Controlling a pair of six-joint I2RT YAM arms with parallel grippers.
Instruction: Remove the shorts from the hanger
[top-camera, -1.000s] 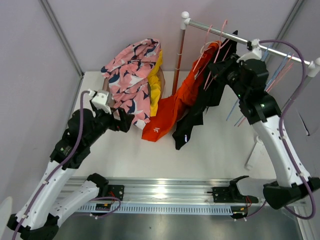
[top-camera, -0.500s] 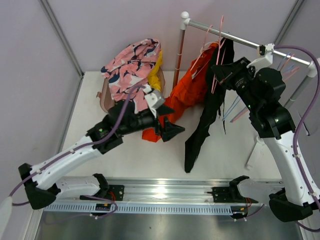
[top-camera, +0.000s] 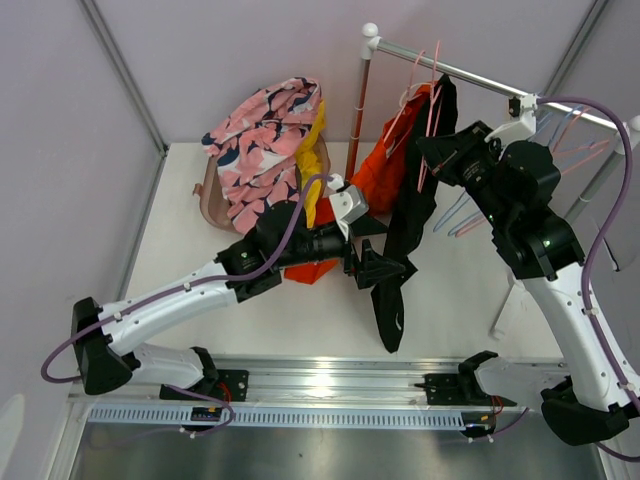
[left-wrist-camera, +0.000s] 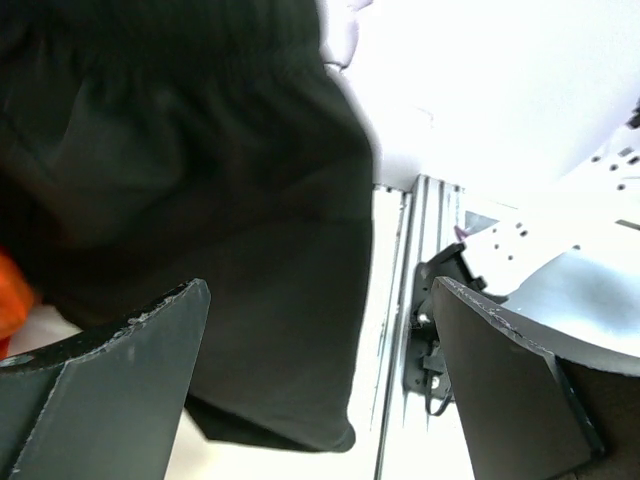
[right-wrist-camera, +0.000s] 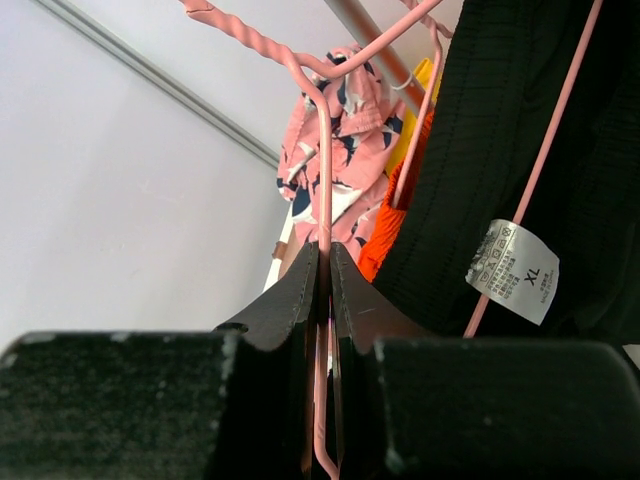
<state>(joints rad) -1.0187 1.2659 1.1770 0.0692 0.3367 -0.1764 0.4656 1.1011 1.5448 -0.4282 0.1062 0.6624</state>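
The black shorts (top-camera: 405, 235) hang long and straight from a pink hanger (top-camera: 432, 110). My right gripper (top-camera: 443, 152) is shut on that hanger's wire (right-wrist-camera: 324, 180), close under the rail; the right wrist view shows the black waistband (right-wrist-camera: 500, 150) and its white XL label (right-wrist-camera: 515, 270). My left gripper (top-camera: 385, 262) is open, its jaws standing either side of the shorts' lower leg (left-wrist-camera: 200, 200) without closing on it. The orange shorts (top-camera: 375, 175) hang on another hanger. The pink patterned shorts (top-camera: 262, 150) and yellow shorts (top-camera: 312, 175) lie piled at the back left. The olive-green shorts are hidden.
The clothes rail (top-camera: 480, 75) runs across the back right on a reddish post (top-camera: 358, 110). Several empty hangers (top-camera: 560, 135) hang at its right end. A brownish bin (top-camera: 208, 198) sits under the pile. A metal track (top-camera: 320, 385) runs along the near edge.
My left arm has swung right from the pile to the black shorts' lower leg. My right gripper has shifted the hanger, and the black shorts now hang straighter, apart from the orange ones.
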